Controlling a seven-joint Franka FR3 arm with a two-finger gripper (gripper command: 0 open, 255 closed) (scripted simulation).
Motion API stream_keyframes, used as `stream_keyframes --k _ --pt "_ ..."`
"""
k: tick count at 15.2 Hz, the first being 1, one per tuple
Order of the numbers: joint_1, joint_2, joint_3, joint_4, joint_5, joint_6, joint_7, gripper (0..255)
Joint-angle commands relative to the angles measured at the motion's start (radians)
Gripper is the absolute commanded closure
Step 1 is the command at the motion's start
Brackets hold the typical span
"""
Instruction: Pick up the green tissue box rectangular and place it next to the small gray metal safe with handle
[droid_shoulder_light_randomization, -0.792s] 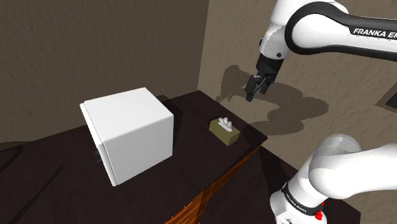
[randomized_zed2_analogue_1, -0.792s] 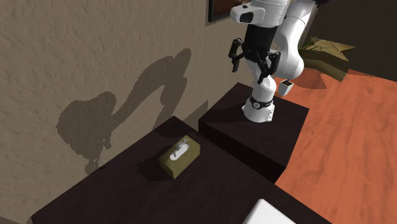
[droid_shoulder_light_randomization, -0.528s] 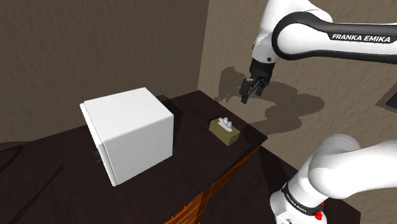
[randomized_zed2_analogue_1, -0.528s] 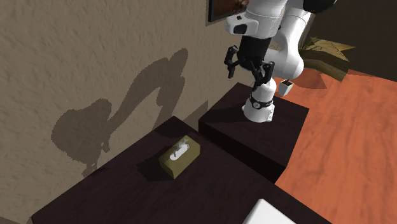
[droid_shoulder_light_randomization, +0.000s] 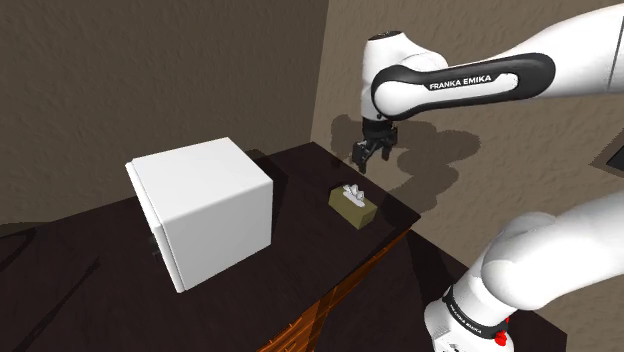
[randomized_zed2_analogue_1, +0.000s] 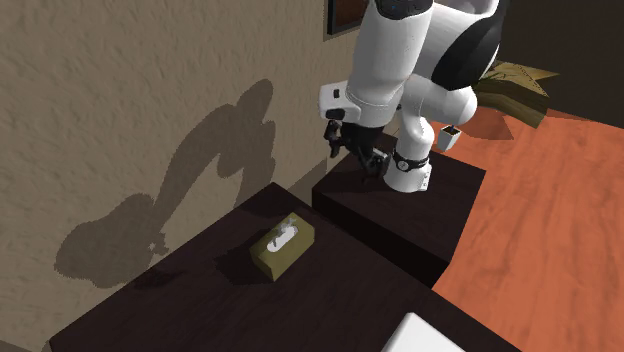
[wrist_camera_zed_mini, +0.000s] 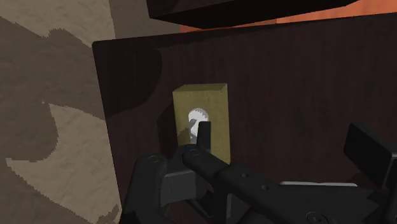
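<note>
A dark table (droid_shoulder_light_randomization: 280, 270) by a tan wall (droid_shoulder_light_randomization: 150, 70) is bearing the olive tissue box (droid_shoulder_light_randomization: 352, 207) near its corner, apart from the white safe (droid_shoulder_light_randomization: 205, 210). My gripper (droid_shoulder_light_randomization: 362, 160) is hovering above, not yet centred, spread wide (empty); I am aiming to straddle the box's narrow width squarely.

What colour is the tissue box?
The tissue box is olive, a dull yellowish green; the wrist view shows it best.
</note>
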Motion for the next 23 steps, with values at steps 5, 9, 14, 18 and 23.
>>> stream_keyframes --k 5,9,14,18,23 --pt "-0.044 0.243 0.012 0.058 -0.101 0.087 0.088 0" --pt "-0.066 0.411 0.006 0.129 -0.175 0.115 0.150 0" --pt "-0.080 0.618 -0.020 0.240 -0.261 0.124 0.219 0" --pt "-0.085 0.781 -0.051 0.345 -0.317 0.116 0.261 0" --pt "-0.095 0.814 -0.065 0.326 -0.339 0.162 0.273 0"
